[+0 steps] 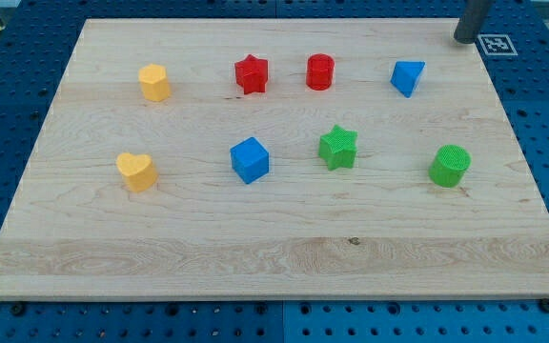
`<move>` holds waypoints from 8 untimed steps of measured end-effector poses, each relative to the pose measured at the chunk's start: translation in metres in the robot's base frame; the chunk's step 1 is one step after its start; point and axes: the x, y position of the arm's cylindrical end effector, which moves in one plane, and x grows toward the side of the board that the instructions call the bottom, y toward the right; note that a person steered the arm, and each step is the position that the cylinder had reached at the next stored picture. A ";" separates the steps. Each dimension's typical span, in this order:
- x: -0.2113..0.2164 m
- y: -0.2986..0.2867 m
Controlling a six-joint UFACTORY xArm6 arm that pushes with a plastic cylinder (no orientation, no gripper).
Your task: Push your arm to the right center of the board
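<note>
My tip (465, 39) is the lower end of a dark rod at the board's top right corner. It touches no block. The nearest block is the blue triangular block (407, 77), to its lower left. A green cylinder (449, 166) stands at the right side of the wooden board (274, 238), well below the tip. A green star (337, 147) and a blue cube (250, 159) lie in the middle row. A red cylinder (320, 71) and a red star (251, 73) lie in the top row.
A yellow hexagonal block (154, 82) is at the top left and a yellow heart (136, 171) at the left centre. A white marker tag (496, 44) lies just right of the tip, off the board, on the blue perforated table.
</note>
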 end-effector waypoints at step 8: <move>0.168 0.015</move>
